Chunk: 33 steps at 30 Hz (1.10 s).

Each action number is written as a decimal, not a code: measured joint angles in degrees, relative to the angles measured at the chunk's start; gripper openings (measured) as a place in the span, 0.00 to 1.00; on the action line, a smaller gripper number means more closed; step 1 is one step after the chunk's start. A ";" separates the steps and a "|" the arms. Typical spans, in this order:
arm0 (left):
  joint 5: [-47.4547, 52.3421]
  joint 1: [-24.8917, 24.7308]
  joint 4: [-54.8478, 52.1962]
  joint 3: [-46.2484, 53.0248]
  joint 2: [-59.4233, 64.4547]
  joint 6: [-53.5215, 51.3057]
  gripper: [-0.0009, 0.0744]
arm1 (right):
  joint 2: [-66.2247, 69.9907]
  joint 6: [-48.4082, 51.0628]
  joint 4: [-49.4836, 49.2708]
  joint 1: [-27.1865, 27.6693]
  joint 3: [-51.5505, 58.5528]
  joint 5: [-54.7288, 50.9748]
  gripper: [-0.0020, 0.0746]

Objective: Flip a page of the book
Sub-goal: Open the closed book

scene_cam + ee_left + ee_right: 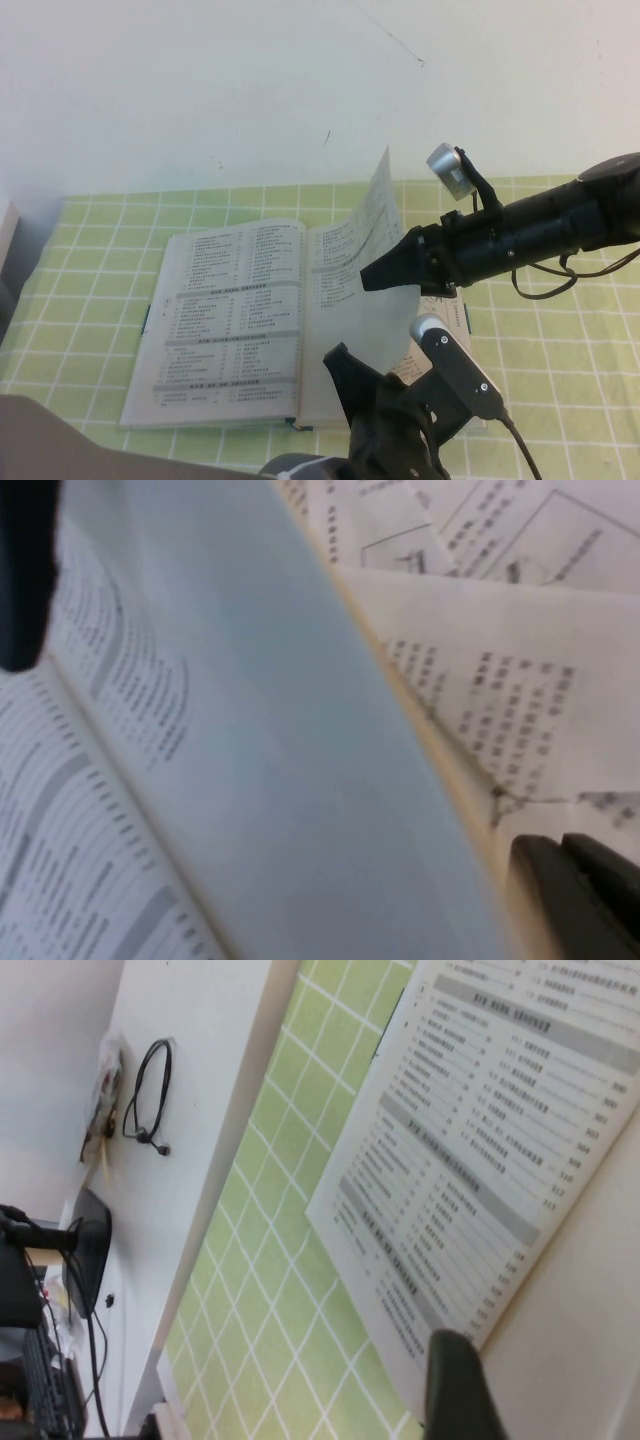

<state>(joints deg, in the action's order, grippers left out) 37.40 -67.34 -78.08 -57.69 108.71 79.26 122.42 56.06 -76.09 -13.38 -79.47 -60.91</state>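
Note:
The book (230, 320) lies open on the green checked cloth (90, 260). One page (385, 215) stands upright from the spine, with list text on its upper part. My right gripper (372, 275) comes in from the right and is wide open by this page at mid height. In the right wrist view one finger (455, 1390) shows against the page (580, 1290); the other finger shows at the bottom left, clear of it. My left gripper (338, 362) sits low at the book's front edge by the page's foot. Its fingers (560, 900) lie together, empty, beside the raised page (300, 730).
A white wall stands behind the table. A pale object (8, 240) sits at the far left edge. A black cable (150, 1090) lies on a white surface beyond the cloth. A dark shape (25, 570) shows beside the page in the left wrist view.

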 joint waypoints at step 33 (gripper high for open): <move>5.08 1.89 0.17 -0.21 0.00 4.94 0.01 | -12.35 -5.06 24.50 4.02 -0.06 -6.47 0.25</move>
<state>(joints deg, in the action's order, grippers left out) 42.49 -65.44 -77.91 -57.90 108.71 84.20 110.07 51.01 -51.59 -9.36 -79.53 -67.38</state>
